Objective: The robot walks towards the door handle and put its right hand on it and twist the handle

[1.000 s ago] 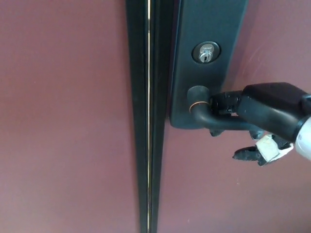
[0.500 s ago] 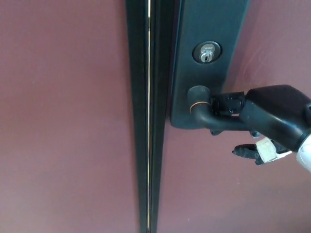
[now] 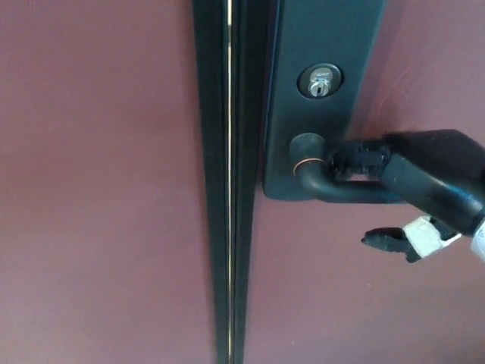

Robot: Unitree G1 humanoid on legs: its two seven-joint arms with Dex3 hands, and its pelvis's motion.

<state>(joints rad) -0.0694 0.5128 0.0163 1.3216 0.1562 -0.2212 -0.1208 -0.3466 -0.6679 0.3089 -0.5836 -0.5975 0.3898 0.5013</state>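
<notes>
Head view: the right hand (image 3: 424, 189) sits over the outer part of the door handle (image 3: 333, 182), which juts rightward from its round hub low on the dark lock plate (image 3: 326, 45). Compared with half a second ago the hand has slid a little higher on the lever, and the finger stub that showed just under the lever beside the hub is no longer visible. The upper fingers (image 3: 360, 159) lie along the top of the lever, touching it; a taped finger (image 3: 402, 241) hangs apart below the lever, spread out and clear of it. So the fingers are partly wrapped, opening and not fully closed around the bar. The lever itself looks as level as before, so the twist seems not yet begun; my judgement is that the hand is letting go of the lever. The keyhole (image 3: 320, 82) sits straight above the hub. The door seam (image 3: 229, 182) runs left of the handle's plate. No containers are present, and the left hand does not show
</notes>
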